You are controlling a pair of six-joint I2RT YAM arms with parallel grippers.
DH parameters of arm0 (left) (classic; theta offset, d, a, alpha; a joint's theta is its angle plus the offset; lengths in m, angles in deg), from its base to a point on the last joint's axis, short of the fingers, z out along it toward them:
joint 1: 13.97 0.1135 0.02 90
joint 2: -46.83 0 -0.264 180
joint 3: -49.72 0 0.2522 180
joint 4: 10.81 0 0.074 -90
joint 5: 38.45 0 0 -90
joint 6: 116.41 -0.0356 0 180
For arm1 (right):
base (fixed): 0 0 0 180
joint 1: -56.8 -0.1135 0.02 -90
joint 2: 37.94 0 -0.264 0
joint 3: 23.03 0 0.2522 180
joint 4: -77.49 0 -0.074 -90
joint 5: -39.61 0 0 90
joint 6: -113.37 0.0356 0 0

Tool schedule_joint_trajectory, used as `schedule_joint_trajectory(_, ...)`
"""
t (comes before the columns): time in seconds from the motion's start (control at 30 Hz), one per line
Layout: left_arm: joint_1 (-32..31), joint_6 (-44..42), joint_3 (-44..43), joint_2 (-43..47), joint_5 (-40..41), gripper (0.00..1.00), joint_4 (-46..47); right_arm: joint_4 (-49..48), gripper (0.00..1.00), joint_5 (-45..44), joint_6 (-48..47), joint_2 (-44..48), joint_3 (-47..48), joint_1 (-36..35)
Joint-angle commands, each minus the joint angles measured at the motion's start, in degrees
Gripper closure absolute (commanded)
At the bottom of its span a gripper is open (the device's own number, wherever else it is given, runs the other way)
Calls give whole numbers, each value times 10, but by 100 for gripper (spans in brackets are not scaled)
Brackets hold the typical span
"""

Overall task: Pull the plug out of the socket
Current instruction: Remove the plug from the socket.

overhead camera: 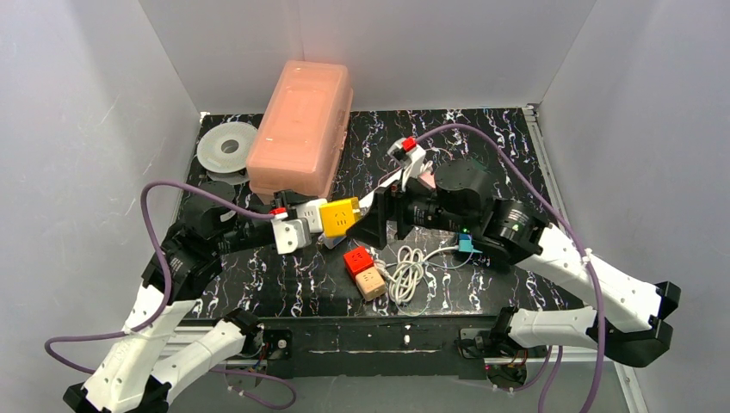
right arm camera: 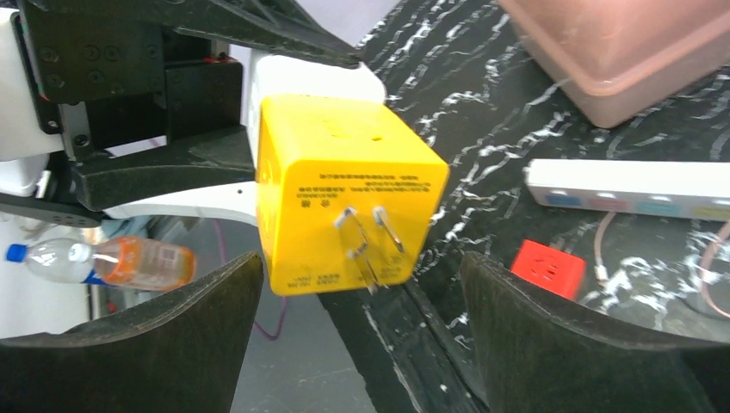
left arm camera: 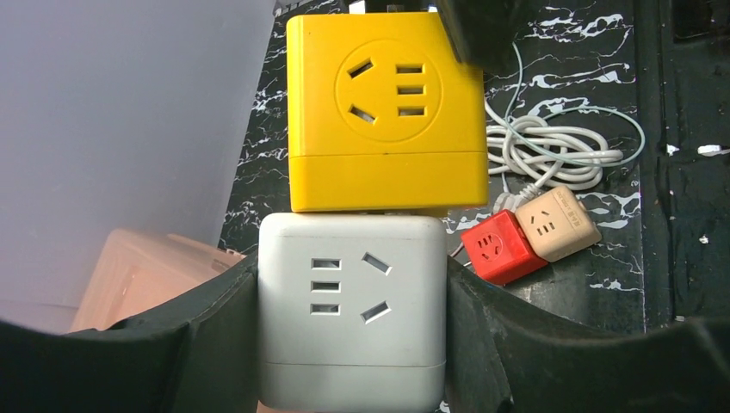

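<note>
Your left pincer is clenched on the white socket cube, one finger against each side. The yellow plug cube sits flush against the face of the white cube that points away from that pincer. The pair is over the bench, a little left of its middle.

Your right pincer is released. Its fingers stand wide open just short of the yellow cube. Three metal prongs on the yellow cube face the right wrist camera.

Toward the near edge, a red cube and a beige cube lie touching, with a coiled white cable just beside them. A pink lidded box fills the far left corner, with a clear spool between it and the left edge. A white power strip lies close to the box.
</note>
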Motion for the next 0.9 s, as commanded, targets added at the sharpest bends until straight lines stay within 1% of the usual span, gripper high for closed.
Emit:
schedule_joint_trajectory(0.0,-3,-5,-11,8,-11,100,37,-143,7,61,33,3,-26,2)
schedule_joint_trajectory(0.27,-4,-4,-12,10,-13,100,35,-199,7,62,34,-11,-51,2)
schedule_joint_trajectory(0.53,-4,-1,-20,16,-14,100,35,-265,7,104,52,-50,-58,9)
schedule_joint_trajectory(0.67,-4,2,-20,18,-11,100,35,-270,7,121,58,-70,-44,10)
schedule_joint_trajectory(0.7,-3,1,-20,19,-11,100,35,-270,11,122,58,-71,-44,10)
schedule_joint_trajectory(0.77,-4,-1,-17,21,-9,100,35,-270,25,130,58,-68,-50,10)
schedule_joint_trajectory(0.8,-3,-3,-14,23,-8,100,34,-270,36,134,59,-65,-52,11)
schedule_joint_trajectory(0.87,-3,-9,-11,24,-5,100,33,-268,55,137,59,-58,-53,12)
